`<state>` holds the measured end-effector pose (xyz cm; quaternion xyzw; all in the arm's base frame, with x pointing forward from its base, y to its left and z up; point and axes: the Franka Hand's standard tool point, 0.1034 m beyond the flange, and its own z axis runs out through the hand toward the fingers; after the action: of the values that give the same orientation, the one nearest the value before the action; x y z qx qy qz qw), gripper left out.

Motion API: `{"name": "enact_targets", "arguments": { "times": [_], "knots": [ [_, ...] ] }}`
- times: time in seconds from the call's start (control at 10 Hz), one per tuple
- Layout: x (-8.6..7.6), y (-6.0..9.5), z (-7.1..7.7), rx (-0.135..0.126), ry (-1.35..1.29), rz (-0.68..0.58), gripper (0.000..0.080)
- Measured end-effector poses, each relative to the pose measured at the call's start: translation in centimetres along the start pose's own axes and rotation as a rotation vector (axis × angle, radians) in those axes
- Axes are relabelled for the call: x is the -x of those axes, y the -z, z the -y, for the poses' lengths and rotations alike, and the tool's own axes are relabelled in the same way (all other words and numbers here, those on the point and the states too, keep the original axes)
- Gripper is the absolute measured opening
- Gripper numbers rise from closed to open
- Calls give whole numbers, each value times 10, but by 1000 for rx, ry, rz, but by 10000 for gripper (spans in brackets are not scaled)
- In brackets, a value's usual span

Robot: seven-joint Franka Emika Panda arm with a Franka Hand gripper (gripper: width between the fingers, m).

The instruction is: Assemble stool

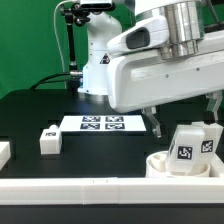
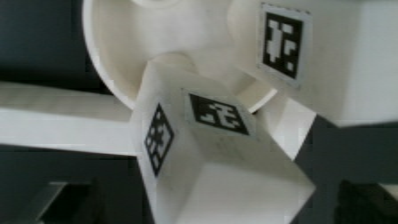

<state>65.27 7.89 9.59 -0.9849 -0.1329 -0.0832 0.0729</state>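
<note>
Two legs (image 1: 186, 150) upright in the seat (image 1: 160, 164), long axes near-vertical.

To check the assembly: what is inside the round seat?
Two tagged legs stand inside the seat. The seat's floor under them is covered; whether they are fixed cannot be seen.

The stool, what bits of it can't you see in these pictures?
seat: exterior view, front hidden by the border rail.
legs on the seat: exterior view, bottoms hidden by the seat's rim.
Wrist view: too close and blurry to tell which leg is which.
</note>
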Motion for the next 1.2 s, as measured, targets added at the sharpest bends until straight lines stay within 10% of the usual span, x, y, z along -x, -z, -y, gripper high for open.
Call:
{"name": "enact_targets", "arguments": {
  "times": [1.2],
  "knots": [
    [7, -7, -10, 51, 844, 82, 649]
  ]
}}
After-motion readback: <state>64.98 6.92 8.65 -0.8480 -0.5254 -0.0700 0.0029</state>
